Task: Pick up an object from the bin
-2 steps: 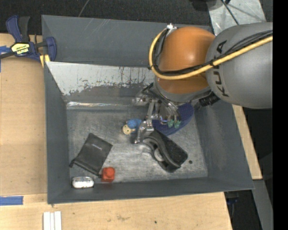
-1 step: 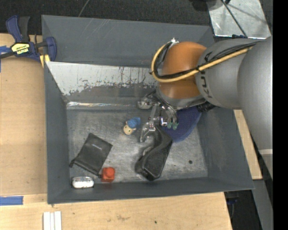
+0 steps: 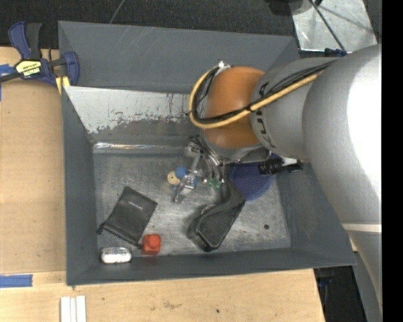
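One long curved black plastic piece slants lower-left to upper-right just below the jaws. They sit beside a small blue piece (image 3: 182,175); open or shut, can't tell.

place: robotics lab — test rig | evidence: industrial arm (image 3: 336,113) over grey metal bin (image 3: 79,193) | yellow cable (image 3: 289,89)

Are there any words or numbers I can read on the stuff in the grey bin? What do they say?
None can be read.
Flat black rectangular pouch: no print shows.
Small red block: plain.
Small silver oval thing: too small to tell.
Curved black plastic piece: no print shows.
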{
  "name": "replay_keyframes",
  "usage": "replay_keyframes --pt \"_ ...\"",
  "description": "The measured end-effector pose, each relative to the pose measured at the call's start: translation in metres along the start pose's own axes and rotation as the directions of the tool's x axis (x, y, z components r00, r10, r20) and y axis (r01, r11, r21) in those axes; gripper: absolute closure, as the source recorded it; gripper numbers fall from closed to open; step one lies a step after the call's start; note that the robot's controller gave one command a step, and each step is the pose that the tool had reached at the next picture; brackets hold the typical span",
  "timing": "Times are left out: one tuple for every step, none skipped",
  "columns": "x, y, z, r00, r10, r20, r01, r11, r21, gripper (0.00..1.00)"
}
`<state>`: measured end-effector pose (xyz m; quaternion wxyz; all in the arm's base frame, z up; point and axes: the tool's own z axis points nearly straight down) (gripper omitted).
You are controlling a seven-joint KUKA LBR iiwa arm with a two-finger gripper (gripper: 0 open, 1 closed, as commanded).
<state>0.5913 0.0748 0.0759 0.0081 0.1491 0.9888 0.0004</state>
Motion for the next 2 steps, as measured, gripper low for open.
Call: replay_keyframes --pt "-0.003 0.001 -0.003 1.0 -0.001 0.01 0.001 1.0 -0.005 1.0" --pt "0.004 0.024 -0.145 0.963 -0.27 -0.006 0.27 0.963 -0.003 1.0"
